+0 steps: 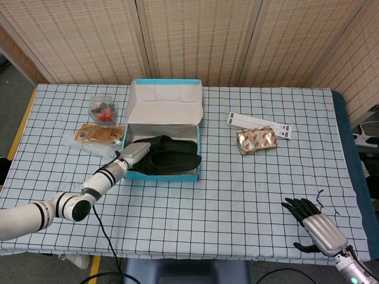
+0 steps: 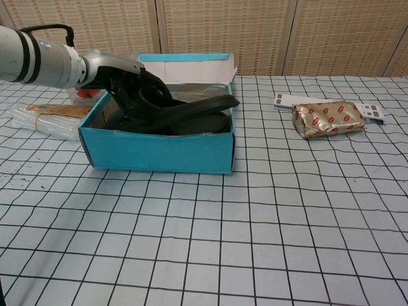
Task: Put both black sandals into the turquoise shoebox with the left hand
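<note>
While the left robot hand [image 2: 131, 89] grips the upper black sandal [image 2: 191, 108] inside the turquoise shoebox [image 2: 156, 150], the second sandal [image 1: 177, 163] lies beneath; the right robot hand [image 1: 314, 222] hovers open-fingered above the counter [image 1: 237, 189].

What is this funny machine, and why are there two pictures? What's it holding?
It is a robot with two arms ending in hands, seated at a checked table. One picture looks down from its head, the other looks forward from its chest. Its left hand reaches into the open turquoise shoebox and holds a black sandal, which lies on top of another black sandal. Its right hand hovers open above the table's near edge, holding nothing. Also on the table are a shiny gold packet, a white strip, a clear tub of red pieces and a brown plastic-wrapped pack.
</note>
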